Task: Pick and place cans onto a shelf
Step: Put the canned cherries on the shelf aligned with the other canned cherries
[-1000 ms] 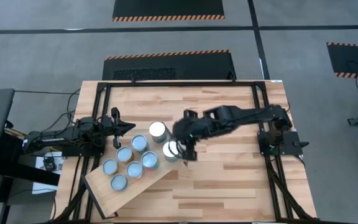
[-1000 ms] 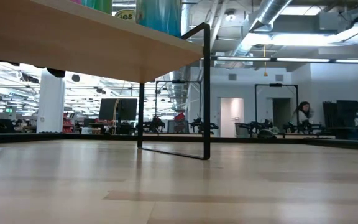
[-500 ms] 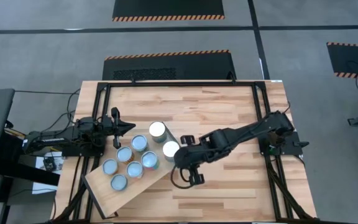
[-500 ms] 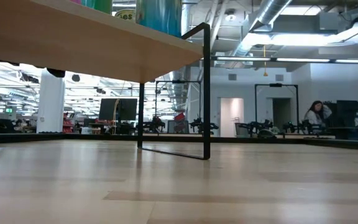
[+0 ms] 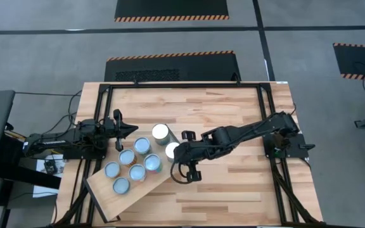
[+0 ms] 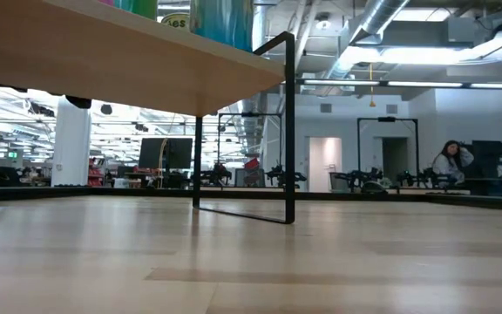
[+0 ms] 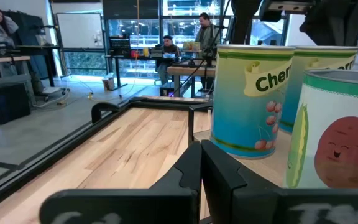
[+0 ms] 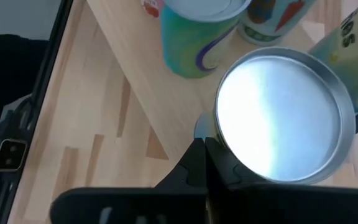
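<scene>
Cans (image 5: pixel 138 161) stand upright on the shelf (image 5: pixel 100 190) in the high view, round tops up, eight in a loose cluster left of centre. The shelf is a light plank lying aslant, its long axis running from the lower left toward the frame's middle, over the left part of the tabletop (image 5: pixel 233 114). The right arm reaches across from the right edge; its pincer (image 5: pixel 192 172) hangs just right of the whitish-topped can (image 5: pixel 172 151) at the shelf's near corner, partly covering it, and from here I cannot tell how its fingers stand. The left pincer (image 5: pixel 120 128) rests at the tabletop's left edge, just beside the cluster.

Low view: the shelf's underside (image 6: pixel 103 61) fills the upper left, carried on a thin dark frame (image 6: pixel 288 131); only the bottoms of a few cans show above it, cut off by the top edge. A person (image 6: pixel 450 161) sits far back at right.

Left wrist view: the left fingers meet, closed on nothing, before a "Cher…" can (image 7: pixel 250 99) and a potato-faced one (image 7: pixel 337 137), both cut off.

Right wrist view: the right fingers (image 8: pixel 197 165) also meet, empty, touching the side of a silver-topped can (image 8: pixel 281 118); more cans sit beyond, cropped.
</scene>
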You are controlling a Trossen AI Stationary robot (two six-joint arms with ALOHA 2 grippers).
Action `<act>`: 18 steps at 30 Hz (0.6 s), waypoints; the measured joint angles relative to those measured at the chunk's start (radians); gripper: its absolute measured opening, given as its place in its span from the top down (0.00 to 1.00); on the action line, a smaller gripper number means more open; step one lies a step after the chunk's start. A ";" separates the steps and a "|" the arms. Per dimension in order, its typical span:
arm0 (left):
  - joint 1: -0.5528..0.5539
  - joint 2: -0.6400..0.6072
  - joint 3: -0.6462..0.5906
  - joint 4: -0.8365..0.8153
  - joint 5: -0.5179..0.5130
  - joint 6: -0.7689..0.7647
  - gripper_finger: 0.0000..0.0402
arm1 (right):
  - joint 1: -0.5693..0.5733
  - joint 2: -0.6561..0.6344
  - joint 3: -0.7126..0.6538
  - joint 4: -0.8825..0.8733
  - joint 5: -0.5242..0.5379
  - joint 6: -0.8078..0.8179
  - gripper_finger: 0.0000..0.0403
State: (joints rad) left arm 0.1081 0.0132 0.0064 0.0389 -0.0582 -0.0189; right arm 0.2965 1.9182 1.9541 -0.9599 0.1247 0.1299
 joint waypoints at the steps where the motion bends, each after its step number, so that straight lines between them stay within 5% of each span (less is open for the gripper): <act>1: 0.000 0.000 0.000 0.000 0.000 0.000 1.00 | 0.000 0.000 0.000 0.006 0.008 0.000 0.99; 18: 0.000 0.000 0.000 0.000 0.000 0.000 1.00 | -0.018 0.000 0.000 0.020 0.012 -0.007 0.98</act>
State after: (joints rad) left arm 0.1081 0.0130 0.0064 0.0389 -0.0582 -0.0191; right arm 0.2785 1.9182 1.9541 -0.9398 0.1368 0.1228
